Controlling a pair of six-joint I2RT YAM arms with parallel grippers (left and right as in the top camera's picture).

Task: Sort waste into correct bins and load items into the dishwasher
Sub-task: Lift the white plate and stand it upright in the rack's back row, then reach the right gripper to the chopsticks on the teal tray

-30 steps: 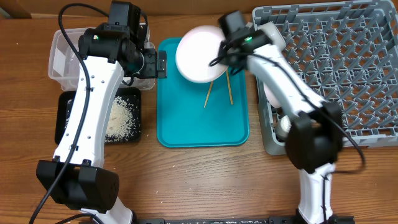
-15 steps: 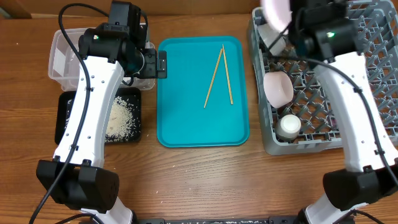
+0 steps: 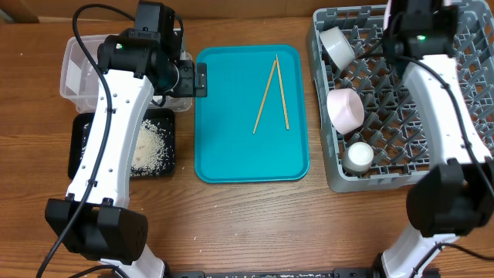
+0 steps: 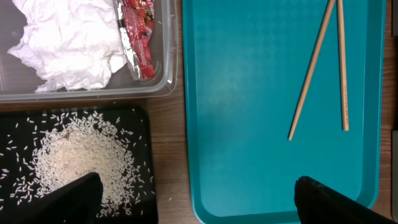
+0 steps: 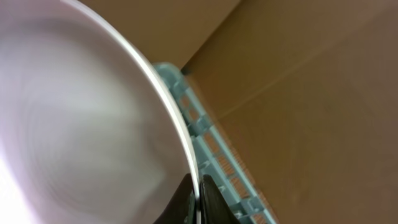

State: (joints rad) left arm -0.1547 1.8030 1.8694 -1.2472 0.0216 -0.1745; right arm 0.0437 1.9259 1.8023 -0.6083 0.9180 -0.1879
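plate (image 5: 74, 124) shifted over rack (image 3: 432, 100), pinched by right gripper (image 5: 198, 199); left gripper (image 4: 199, 196) seemingly open; napkin (image 4: 65, 40), wrapper (image 4: 138, 37) in tub (image 4: 93, 95)

Teal tray (image 4: 249, 93): smooth plastic with a faint, finely stippled sheen; chopsticks (image 4: 313, 68): pale, matt wood; clear tub (image 4: 168, 50): glossy see-through plastic; napkin (image 4: 68, 40): crumpled white paper, soft and deeply creased; snack wrapper (image 4: 138, 37): shiny red foil with a silvery edge; rice grains (image 4: 74, 162): dull white; black tray (image 4: 140, 124): matt surface; dish rack (image 3: 478, 77): matt grey plastic; white plate (image 5: 81, 124): smooth and glossy; table (image 3: 247, 224): brown wood grain with a slight satin finish.
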